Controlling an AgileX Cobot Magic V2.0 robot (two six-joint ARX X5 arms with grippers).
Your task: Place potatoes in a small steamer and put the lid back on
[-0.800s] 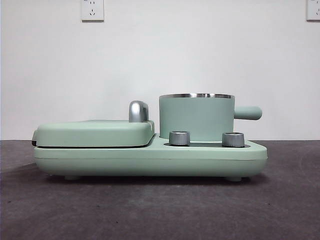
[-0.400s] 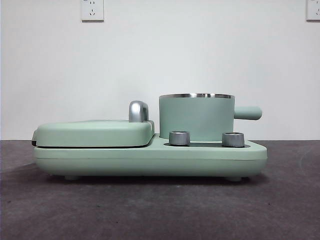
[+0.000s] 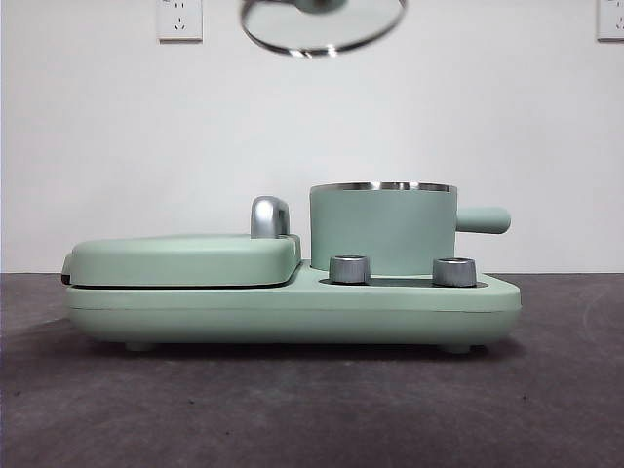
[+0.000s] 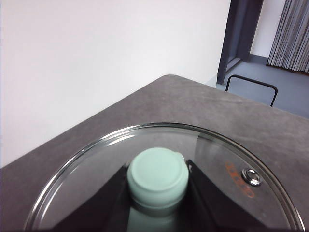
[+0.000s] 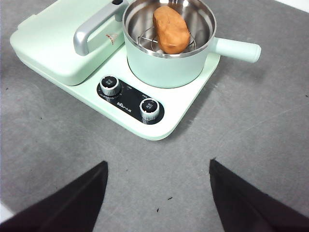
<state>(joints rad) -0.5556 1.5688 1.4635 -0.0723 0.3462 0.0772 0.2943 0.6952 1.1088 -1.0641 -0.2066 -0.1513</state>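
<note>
The orange-brown potato (image 5: 170, 29) lies on a wire rack inside the mint-green steamer pot (image 5: 166, 67), which stands uncovered on the right of the appliance (image 3: 382, 226). The glass lid (image 4: 227, 166) with its steel rim and mint-green knob (image 4: 157, 178) hangs high in the air at the top edge of the front view (image 3: 322, 24), above and a little left of the pot. My left gripper (image 4: 157, 186) is shut on the lid's knob. My right gripper (image 5: 158, 193) hovers open over the table in front of the appliance, holding nothing.
A flat mint-green griddle (image 3: 185, 258) with a chrome handle (image 3: 270, 216) sits left of the pot on the same base. Two chrome dials (image 3: 350, 269) face the front. The pot's stubby handle (image 3: 485, 219) sticks out to the right. Dark grey table (image 3: 312, 409) surrounds the base.
The lid has come into the front view at the top edge, above the pot; before it was out of view. The appliance has not moved.
</note>
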